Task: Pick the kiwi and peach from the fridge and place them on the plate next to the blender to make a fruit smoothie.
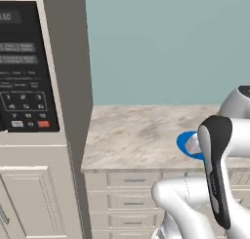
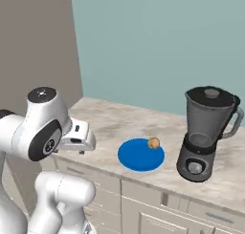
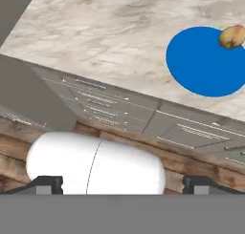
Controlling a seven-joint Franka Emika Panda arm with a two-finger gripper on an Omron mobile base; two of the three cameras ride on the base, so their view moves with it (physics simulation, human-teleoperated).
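One peach [image 2: 153, 143] on blue plate [image 2: 139, 156], blender [image 2: 206, 132] beside, jaws empty, apart

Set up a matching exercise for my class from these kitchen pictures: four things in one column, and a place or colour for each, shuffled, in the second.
Things:
1. Peach
2. Plate
3. Blender
4. Keypad panel

Descriptions:
A. black, set in the cream cabinet
B. bright blue, lying flat on the counter
C. resting at the plate's edge, on the blender side
D. standing on the counter beside the plate, lid on

Pairs: 1-C, 2-B, 3-D, 4-A
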